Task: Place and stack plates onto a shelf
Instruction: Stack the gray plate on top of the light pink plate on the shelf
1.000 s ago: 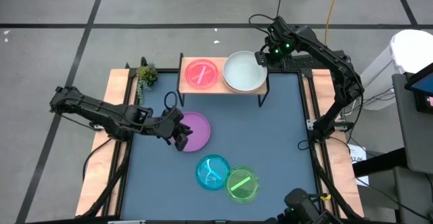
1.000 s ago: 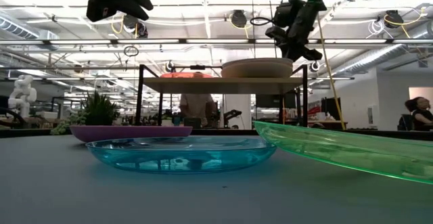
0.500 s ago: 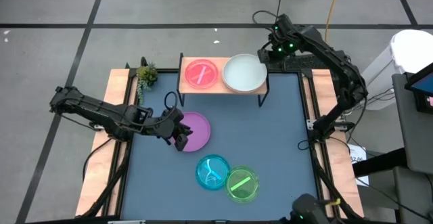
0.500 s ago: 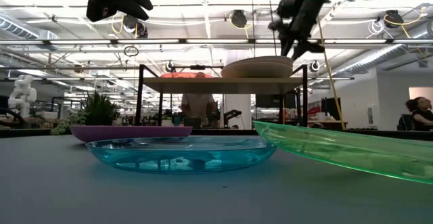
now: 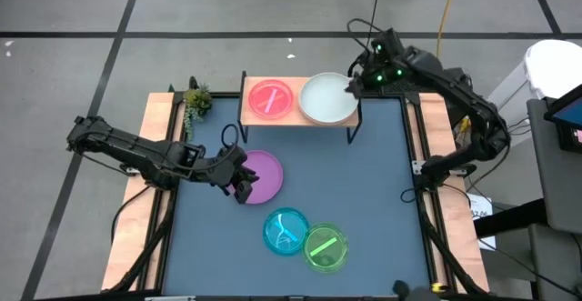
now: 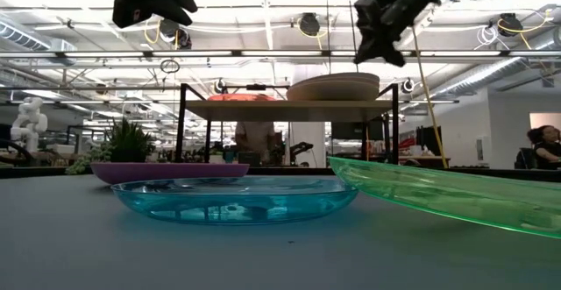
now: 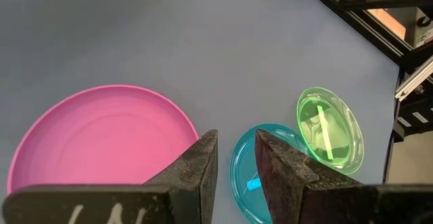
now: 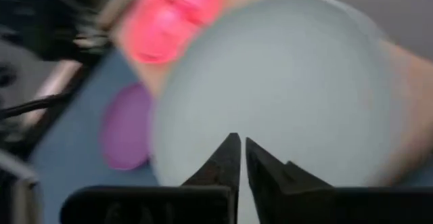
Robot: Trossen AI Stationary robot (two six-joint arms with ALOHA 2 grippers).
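Observation:
The light-wood shelf (image 5: 297,121) stands at the table's far edge. A translucent pink plate (image 5: 271,98) lies on its left half and a white plate (image 5: 327,99) on its right. The purple plate (image 5: 265,175) rests flat on the blue table. Nearer lie the translucent blue plate (image 5: 285,230) and the green plate (image 5: 326,247), whose rim leans on the blue one. My left gripper (image 7: 235,139) hovers narrowly open, well above the purple plate's left edge (image 7: 101,143). My right gripper (image 8: 241,143) is shut, above the white plate's far right rim (image 6: 381,55).
A small potted plant (image 5: 195,101) sits at the table's far left corner. Wooden side rails (image 5: 155,155) run along both sides of the table. Open blue table surface (image 5: 373,183) lies on the right, in front of the shelf. A person (image 6: 543,145) sits in the room beyond.
My right gripper has risen from just beside the white plate's far right rim to well above it, staying shut. The white plate stays on the shelf. My left arm and the other plates have kept still.

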